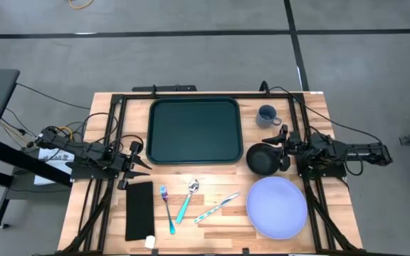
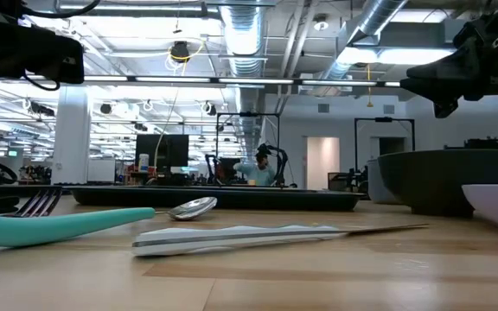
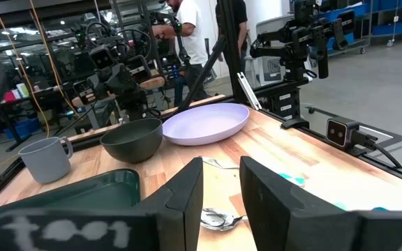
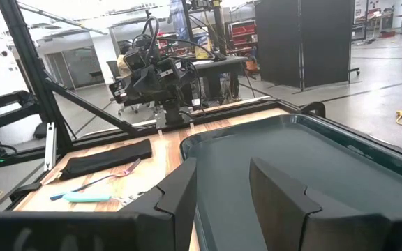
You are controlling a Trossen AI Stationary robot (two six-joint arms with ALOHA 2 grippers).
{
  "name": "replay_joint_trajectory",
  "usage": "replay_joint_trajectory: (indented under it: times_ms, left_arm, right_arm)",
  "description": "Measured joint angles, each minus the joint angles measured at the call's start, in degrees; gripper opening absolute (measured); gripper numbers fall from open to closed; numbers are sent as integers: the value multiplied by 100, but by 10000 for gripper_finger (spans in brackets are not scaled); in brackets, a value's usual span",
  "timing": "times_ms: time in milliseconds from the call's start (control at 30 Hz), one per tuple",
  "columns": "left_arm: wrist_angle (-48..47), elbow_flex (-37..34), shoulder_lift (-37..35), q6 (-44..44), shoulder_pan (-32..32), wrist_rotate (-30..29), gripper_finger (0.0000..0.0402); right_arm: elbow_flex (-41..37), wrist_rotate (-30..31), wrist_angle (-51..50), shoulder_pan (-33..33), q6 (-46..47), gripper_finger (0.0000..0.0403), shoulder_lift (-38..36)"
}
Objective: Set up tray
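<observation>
Dark green tray (image 1: pixel 194 131) flat on the table (image 1: pixel 312 107), at its far middle, nothing on it, lying between the two arms. Left gripper (image 1: pixel 139 162) parked just off the tray's near left corner, fingers (image 3: pixel 187 192) parted by a narrow gap, holding nothing. Right gripper (image 1: pixel 282 139) off the tray's right edge, above the dark bowl (image 1: pixel 264 159), fingers (image 4: pixel 176 192) likewise slightly apart and empty. Lilac plate (image 1: pixel 277 207), cutlery and black napkin (image 1: pixel 139 210) along the near edge.
</observation>
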Motion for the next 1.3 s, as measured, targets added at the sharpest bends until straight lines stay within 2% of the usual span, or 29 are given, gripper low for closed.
replay_joint_trajectory:
  times_ms: [1200, 1233, 1300]
  left_arm:
    - [0, -1, -1, 0, -2, -2, 87]
    - [0, 1, -1, 0, -2, -2, 87]
    - [0, -1, 0, 0, -2, -2, 87]
  right_arm:
    - [0, 0, 92, -3, -3, 123, 1]
    - [0, -7, 216, -3, 263, 123, 1]
    - [-1, 36, 617, 29, 1420, 123, 1]
